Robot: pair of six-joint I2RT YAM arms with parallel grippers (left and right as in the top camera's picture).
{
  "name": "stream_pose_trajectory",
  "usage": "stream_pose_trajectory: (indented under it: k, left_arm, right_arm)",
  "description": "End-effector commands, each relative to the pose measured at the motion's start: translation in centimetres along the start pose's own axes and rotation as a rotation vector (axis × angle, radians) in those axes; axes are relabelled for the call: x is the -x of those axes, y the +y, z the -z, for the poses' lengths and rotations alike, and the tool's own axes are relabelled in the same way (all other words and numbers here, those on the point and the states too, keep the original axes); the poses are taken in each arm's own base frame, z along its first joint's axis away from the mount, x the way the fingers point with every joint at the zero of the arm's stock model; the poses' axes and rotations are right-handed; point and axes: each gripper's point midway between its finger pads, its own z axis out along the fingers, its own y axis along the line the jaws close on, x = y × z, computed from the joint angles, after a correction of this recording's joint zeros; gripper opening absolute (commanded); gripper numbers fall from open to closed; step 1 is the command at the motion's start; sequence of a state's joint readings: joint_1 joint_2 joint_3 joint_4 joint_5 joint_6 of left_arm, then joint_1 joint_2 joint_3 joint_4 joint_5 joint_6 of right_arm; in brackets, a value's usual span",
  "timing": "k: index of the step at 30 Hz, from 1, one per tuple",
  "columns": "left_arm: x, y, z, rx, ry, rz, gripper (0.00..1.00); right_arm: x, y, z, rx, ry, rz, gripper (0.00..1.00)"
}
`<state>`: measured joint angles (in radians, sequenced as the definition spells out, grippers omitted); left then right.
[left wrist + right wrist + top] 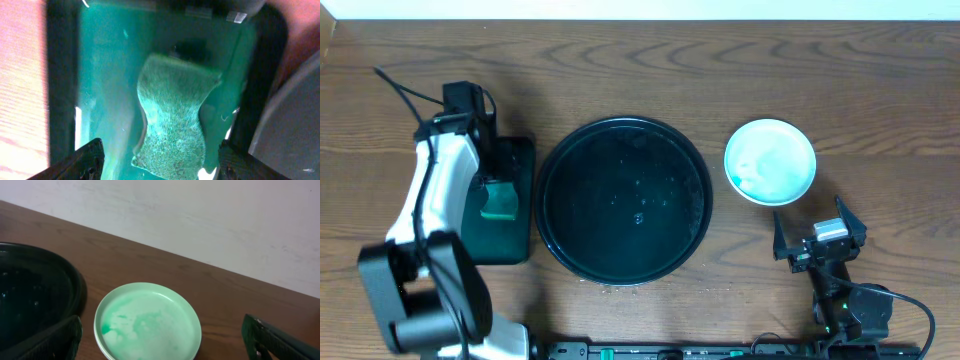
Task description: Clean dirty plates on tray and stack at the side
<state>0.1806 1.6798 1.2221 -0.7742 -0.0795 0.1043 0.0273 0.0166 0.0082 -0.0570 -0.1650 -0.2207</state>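
Left fingers [82, 162] hang part open, empty, over sponge [172, 115]; right fingers [52, 340] open, empty, facing plate [147, 322].

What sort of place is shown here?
Likely a robot lab bench, not a kitchen: left arm and right arm at a wooden table holding a tray, plain white wall behind.
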Motion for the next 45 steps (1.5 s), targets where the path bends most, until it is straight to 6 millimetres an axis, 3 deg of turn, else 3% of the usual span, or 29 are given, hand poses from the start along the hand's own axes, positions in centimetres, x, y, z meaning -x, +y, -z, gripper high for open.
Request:
stream_pose_trajectory:
  k: [1,7,12,18,23,29,39,45]
  left_arm:
    - [1.3,0.0,3.6,-0.028,-0.148,0.035,0.73]
    - [1.8,-0.8,6.6,-0.096,-0.377,0.059,0.73]
    - [0.9,-1.0,8.4,-0.145,-0.639,0.192,0.74]
    - [-1.8,-2.1,10.1,-0.177,-0.877,0.172,0.74]
    - [-4.7,-3.6,10.3,-0.169,-0.983,0.047,0.74]
    - [-7.1,-2.9,10.1,-0.130,-1.094,0.080,0.73]
    - [-9.0,-3.4,7.6,-0.137,-1.134,0.078,0.73]
    - [-9.2,-3.3,8.1,-0.138,-1.156,0.081,0.74]
  right_arm:
    - [0.0,0.0,0.0,0.004,-0.006,0.013,0.99]
    - [0.0,0.0,0.0,0.004,-0.006,0.013,0.99]
    - [0.0,0.0,0.0,0.004,-0.006,0.013,0.99]
    - [0.0,0.0,0.0,0.004,-0.006,0.013,0.99]
    - [0.0,0.0,0.0,0.004,-0.006,0.013,0.99]
    - [0.0,0.0,0.0,0.004,-0.006,0.013,0.99]
    - [0.0,0.0,0.0,0.004,-0.006,0.013,0.99]
    - [0.0,0.0,0.0,0.004,-0.006,0.013,0.99]
